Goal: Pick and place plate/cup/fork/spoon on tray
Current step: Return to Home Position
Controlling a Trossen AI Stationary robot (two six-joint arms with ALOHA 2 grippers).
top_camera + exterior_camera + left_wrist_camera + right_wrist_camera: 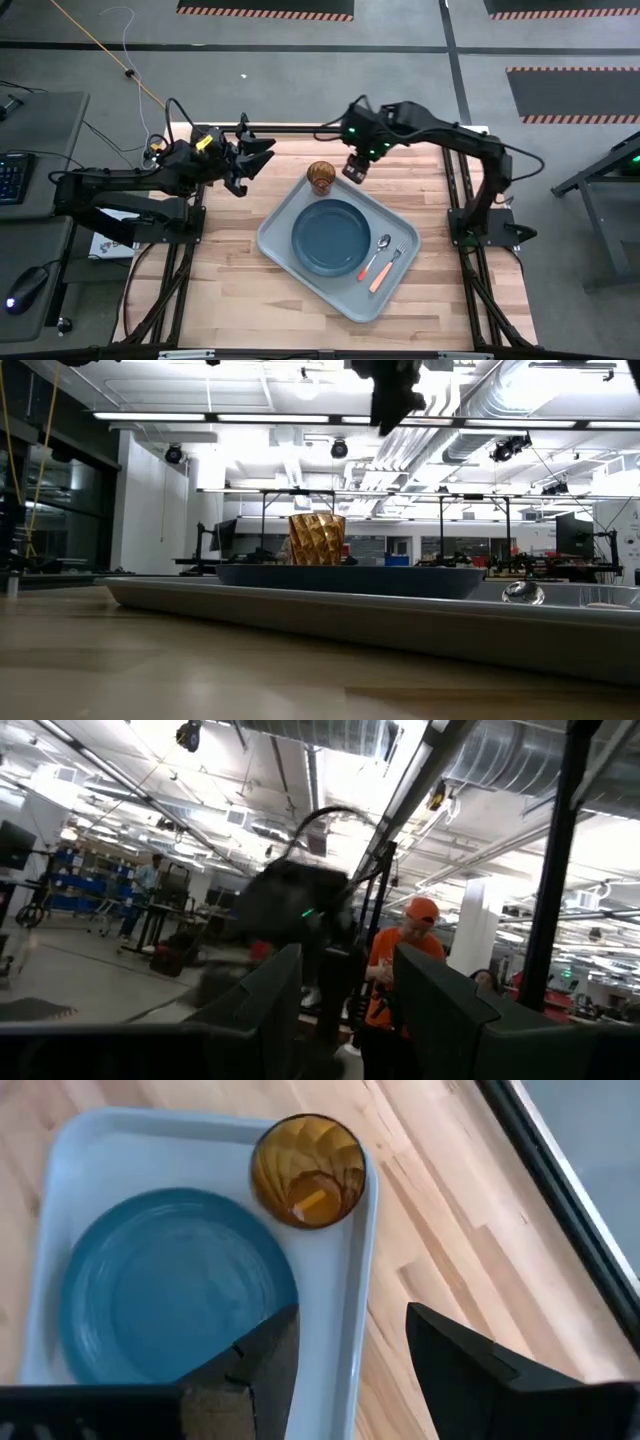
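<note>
The tray (278, 228) lies at a slant in the middle of the wooden worktop (230, 300), and all four pieces of tableware are on it. The plate (331, 237) sits flat in the tray's middle. The cup (321, 177) stands upright in the tray corner nearest the far edge of the worktop, just beside the plate's rim. The spoon (374, 258) and the fork (388, 268) lie side by side on the tray on the plate's right. The spoon is between the plate and the fork, and both handles point toward the near edge.

The right arm (440, 135) reaches in from the far right. The right jaws hang in the air just beside the cup, over the tray's far edge. In the low view they are well above the cup (317, 540), at the top of the picture. In the right wrist view its two fingers (250, 1370) stand apart with a clear gap and nothing between them, looking down on the cup (308, 1170), the plate (175, 1285) and the tray's lip (362, 1280).

The left arm (130, 185) is off the worktop's left side. The left jaws are raised near the far left corner, well apart from the tray. Its fingers (260, 1010) are spread and hold nothing. They point level into the room, where a person in an orange shirt (405, 970) stands.
</note>
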